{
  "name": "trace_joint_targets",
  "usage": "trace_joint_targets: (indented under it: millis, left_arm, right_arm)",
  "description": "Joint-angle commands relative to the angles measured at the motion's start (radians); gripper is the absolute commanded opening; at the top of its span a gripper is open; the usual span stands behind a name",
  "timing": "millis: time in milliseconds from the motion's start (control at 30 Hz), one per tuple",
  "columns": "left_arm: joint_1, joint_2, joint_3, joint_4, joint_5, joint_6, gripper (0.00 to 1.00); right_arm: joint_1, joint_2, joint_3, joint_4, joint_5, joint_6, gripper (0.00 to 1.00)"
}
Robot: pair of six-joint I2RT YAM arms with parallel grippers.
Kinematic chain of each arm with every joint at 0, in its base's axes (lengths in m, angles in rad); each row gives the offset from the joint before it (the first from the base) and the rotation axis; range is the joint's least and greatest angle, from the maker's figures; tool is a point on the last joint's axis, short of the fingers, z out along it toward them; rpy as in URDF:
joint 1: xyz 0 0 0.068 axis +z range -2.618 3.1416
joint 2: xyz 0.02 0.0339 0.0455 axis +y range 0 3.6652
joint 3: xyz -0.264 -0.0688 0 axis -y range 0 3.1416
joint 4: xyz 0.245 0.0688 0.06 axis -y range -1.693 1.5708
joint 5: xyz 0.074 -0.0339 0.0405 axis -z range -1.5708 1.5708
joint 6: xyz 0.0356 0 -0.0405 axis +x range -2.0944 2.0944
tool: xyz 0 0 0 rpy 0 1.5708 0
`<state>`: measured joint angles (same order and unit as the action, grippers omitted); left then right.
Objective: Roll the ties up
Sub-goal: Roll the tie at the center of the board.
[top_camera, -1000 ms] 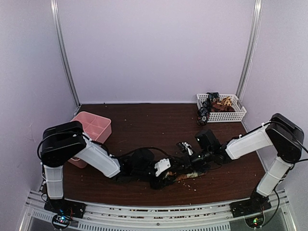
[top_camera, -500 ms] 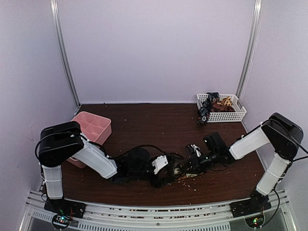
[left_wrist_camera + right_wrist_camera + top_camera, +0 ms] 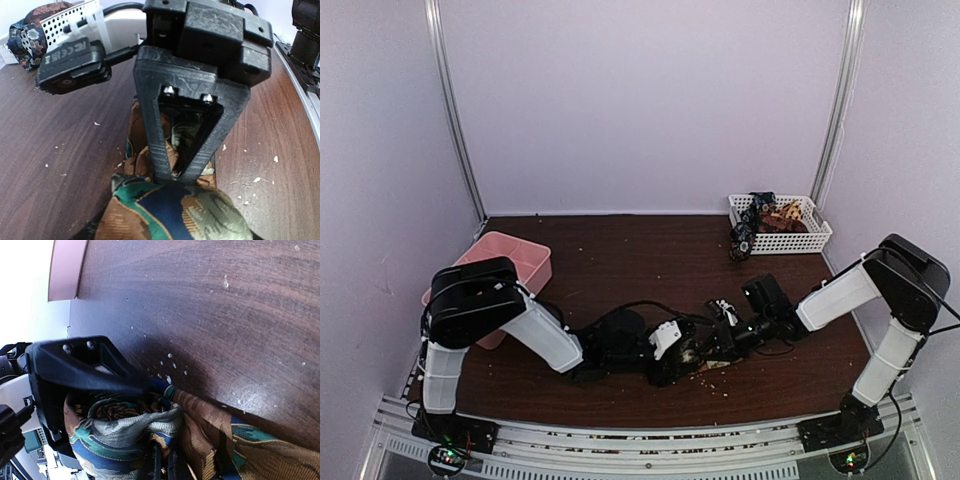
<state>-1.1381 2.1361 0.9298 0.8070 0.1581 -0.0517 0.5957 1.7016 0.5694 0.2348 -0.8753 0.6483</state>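
A tie (image 3: 692,352) in brown, green and dark blue lies as a partly wound coil at the middle front of the table. My left gripper (image 3: 672,346) closes round the coil (image 3: 170,212) from the left; one black finger (image 3: 85,365) presses on its top. My right gripper (image 3: 708,346) comes from the right, and its fingers meet at the tip (image 3: 172,176), pinched on fabric at the coil's right edge. The unrolled tail (image 3: 240,450) trails off toward the right arm. More ties (image 3: 760,215) lie bunched in the basket.
A white mesh basket (image 3: 810,240) stands at the back right, one tie hanging over its left edge. A pink compartment box (image 3: 520,262) sits at the left, close to the left arm's elbow. Pale crumbs (image 3: 720,378) dot the wood around the coil.
The left arm has swung its elbow and gripper to the right, following the coil. The right gripper drew back slightly to the right a second ago, then held still.
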Motion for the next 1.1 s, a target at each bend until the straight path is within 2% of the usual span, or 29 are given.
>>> trace_joint_targets:
  millis: [0,100,267,367,500,667,767,833,933,1067]
  left_arm:
    - [0.000,0.022,0.026,0.036,0.008,-0.019,0.59]
    - [0.000,-0.001,-0.005,0.002,0.025,-0.019,0.45]
    - [-0.004,-0.057,-0.049,-0.131,0.040,0.010,0.37]
    - [-0.008,-0.068,-0.052,-0.207,0.029,0.024,0.36]
    - [-0.012,-0.062,-0.034,-0.261,0.013,0.032,0.36]
    - [-0.014,-0.055,-0.018,-0.280,0.013,0.030,0.36]
    - [-0.014,-0.055,-0.016,-0.285,0.015,0.029,0.37]
    - [-0.014,-0.055,-0.016,-0.288,0.016,0.032,0.37]
    - [-0.013,-0.056,-0.012,-0.294,0.016,0.035,0.38]
    - [-0.014,-0.063,-0.012,-0.295,0.012,0.035,0.40]
  right_arm:
    - [-0.006,0.028,-0.020,-0.175,0.129,-0.038,0.00]
    - [-0.008,0.002,0.004,-0.216,0.133,-0.059,0.06]
    - [-0.010,-0.128,0.030,-0.231,0.096,-0.049,0.38]
    - [-0.002,-0.207,0.045,-0.212,0.071,0.000,0.51]
    - [0.032,-0.228,0.078,-0.220,0.059,0.032,0.56]
    - [0.086,-0.165,0.108,-0.226,0.067,0.041,0.57]
    - [0.106,-0.117,0.111,-0.200,0.070,0.052,0.56]
    - [0.113,-0.090,0.102,-0.157,0.064,0.070,0.51]
    - [0.113,-0.056,0.092,-0.122,0.064,0.082,0.32]
    - [0.107,-0.052,0.076,-0.156,0.088,0.051,0.00]
